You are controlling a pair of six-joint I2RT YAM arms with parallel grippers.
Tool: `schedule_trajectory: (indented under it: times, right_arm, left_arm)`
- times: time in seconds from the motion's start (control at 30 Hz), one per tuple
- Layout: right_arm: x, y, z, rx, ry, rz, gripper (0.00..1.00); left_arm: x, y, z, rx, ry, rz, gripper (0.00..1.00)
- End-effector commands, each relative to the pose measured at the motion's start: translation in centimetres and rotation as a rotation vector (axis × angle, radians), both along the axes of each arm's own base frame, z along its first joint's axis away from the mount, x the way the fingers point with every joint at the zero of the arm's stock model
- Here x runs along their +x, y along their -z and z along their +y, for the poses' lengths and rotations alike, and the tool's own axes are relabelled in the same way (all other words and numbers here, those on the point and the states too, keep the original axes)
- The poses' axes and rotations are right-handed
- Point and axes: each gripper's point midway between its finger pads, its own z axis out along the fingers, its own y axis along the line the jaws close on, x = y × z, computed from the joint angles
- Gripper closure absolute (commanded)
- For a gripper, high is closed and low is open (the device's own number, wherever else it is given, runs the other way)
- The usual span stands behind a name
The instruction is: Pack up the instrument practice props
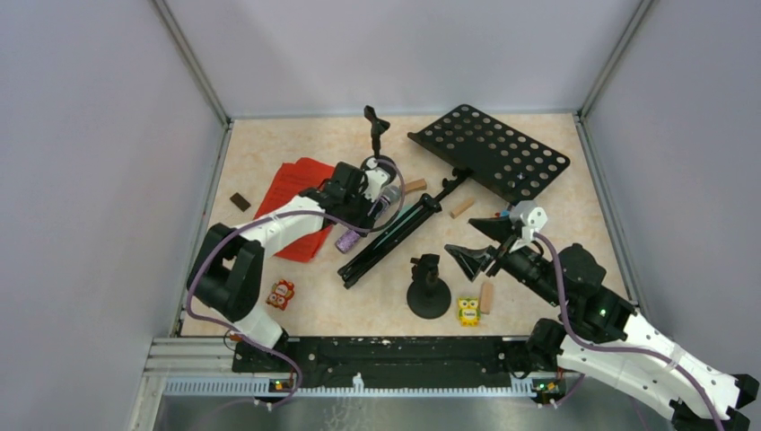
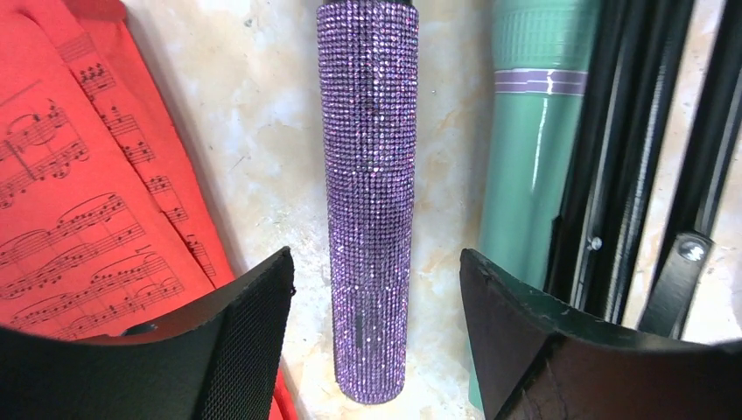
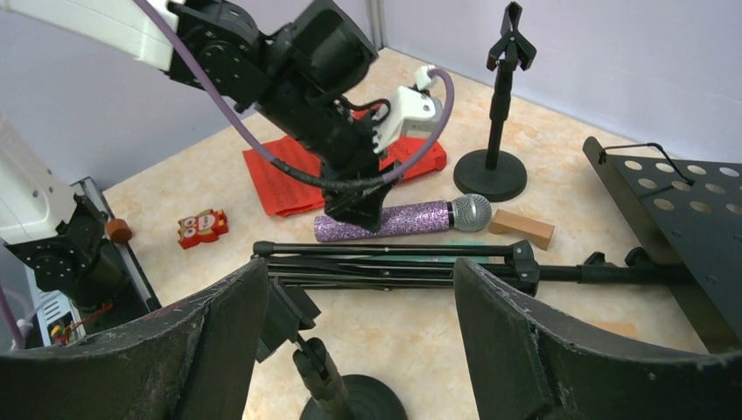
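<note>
We're wide astride the purple microphone (image 2: 367, 201) with the left end effector (image 2: 376, 262); green microphone (image 2: 525, 175) at three o'clock may snag.

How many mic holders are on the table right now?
2. One holder stands at the back, left of the rack. The other holder stands near the front, beside the yellow toy. I see no others.

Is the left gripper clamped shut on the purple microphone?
No, the left gripper straddles the purple microphone with a visible gap on both sides.
</note>
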Motion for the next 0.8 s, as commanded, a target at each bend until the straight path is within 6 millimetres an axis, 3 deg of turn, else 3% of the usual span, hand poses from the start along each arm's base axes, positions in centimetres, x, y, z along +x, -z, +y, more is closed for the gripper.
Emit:
schedule_trajectory:
  times: [0.0, 0.23, 0.3, 0.4, 0.6, 0.77]
  right_arm:
    - [-0.2, -1.8, -0.5, 0.031, 0.014, -0.016, 0.25]
    - [-1.1, -3.0, -2.0, 0.046, 0.026, 0.005, 0.25]
    - [-1.6, -2.0, -2.4, 0.018, 0.014, 0.019, 0.24]
    - [-2.4, -0.1, -2.3, -0.036, -0.026, 0.030, 0.21]
    - [-5.0, 4.0, 0.1, -0.177, -0.254, 0.028, 0.18]
    - [-5.4, 6.6, 1.3, -0.259, -0.336, 0.021, 0.17]
  left_arm:
    - [-0.1, -3.0, -0.6, -0.073, 0.015, -0.068, 0.24]
    - [-0.4, -8.0, -1.9, -0.182, 0.055, -0.147, 0.18]
    - [-0.6, -9.7, -1.8, -0.211, 0.053, -0.181, 0.09]
    - [-1.5, -12.4, -2.1, -0.277, 0.090, -0.252, 0.07]
    - [-5.9, -17.4, -2.6, -0.453, 0.240, -0.394, 0.01]
    - [-10.2, -21.3, -1.5, -0.582, 0.296, -0.539, 0.01]
